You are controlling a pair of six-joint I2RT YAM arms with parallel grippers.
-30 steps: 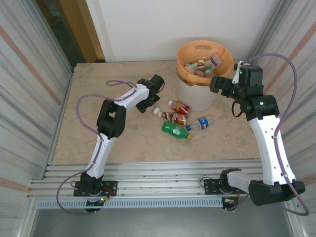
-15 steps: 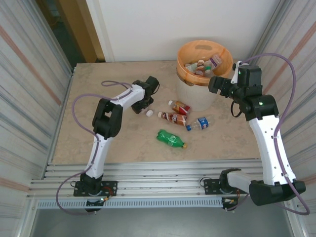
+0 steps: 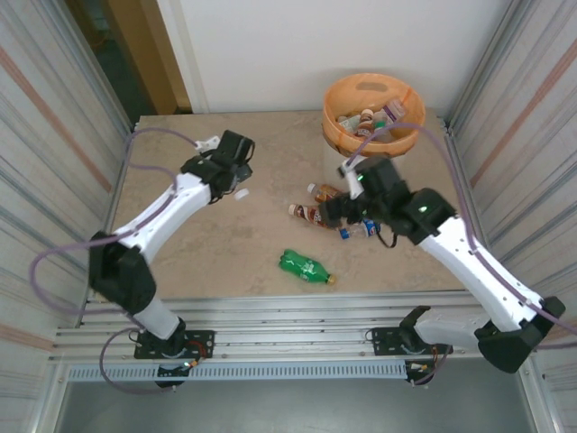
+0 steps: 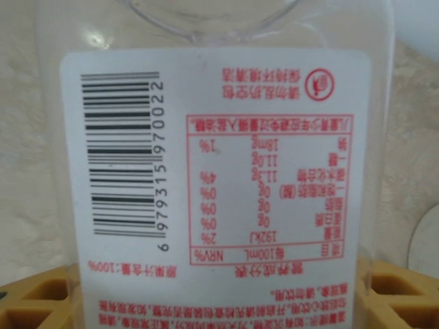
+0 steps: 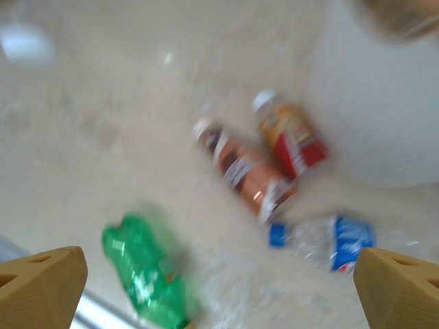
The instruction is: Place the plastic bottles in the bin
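Ribbed metal walls close in both sides of a pale marbled counter, with a white wall at the back. The bin, white with an orange bag folded over its rim, stands at the far edge, beyond my right pincer. Several bottles lie inside it.

My right pincer hangs released over a loose cluster on the counter. In its blurred wrist view the yellow fingertips stand wide apart with nothing between them. The green bottle lies on its side just ahead of the left fingertip. Farther ahead, the brown bottle and the red-labelled bottle lie side by side, caps pointing away from the pincer. The blue-labelled bottle, clear and crumpled, lies near the right fingertip.

My left pincer is well apart from that cluster, clenched on a clear bottle with a white barcode label. My yellow fingers sit on either side of it. Its white cap shows just past the pincer's tip. I cannot tell whether this bottle touches the counter.
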